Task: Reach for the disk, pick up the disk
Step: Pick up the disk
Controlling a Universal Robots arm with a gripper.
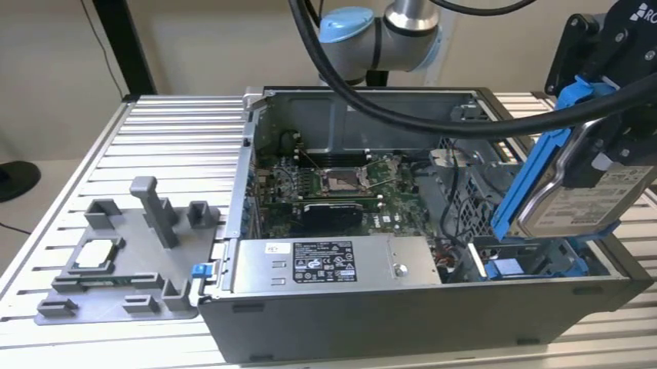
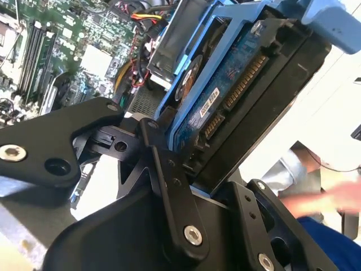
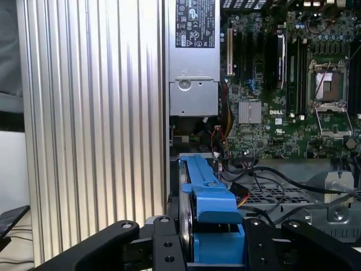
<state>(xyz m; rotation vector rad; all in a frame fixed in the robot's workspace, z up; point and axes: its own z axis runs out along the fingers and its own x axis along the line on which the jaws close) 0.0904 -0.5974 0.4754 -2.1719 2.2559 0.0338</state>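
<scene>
Open computer case (image 1: 411,307) on the slatted table (image 1: 154,146), holding a green motherboard (image 1: 339,184), a silver labelled power supply box (image 1: 328,265) and a blue drive bay (image 1: 534,265) at the exterior view's right. Above that bay, clear of the case, the disk (image 1: 575,200): silver, white label, blue bracket, tilted on edge. Clamped between the black fingers (image 2: 169,186) of the gripper (image 3: 217,240). Circuit-board underside seen in the second wrist view. Blurred hand (image 2: 333,195) beyond, hard to make out.
</scene>
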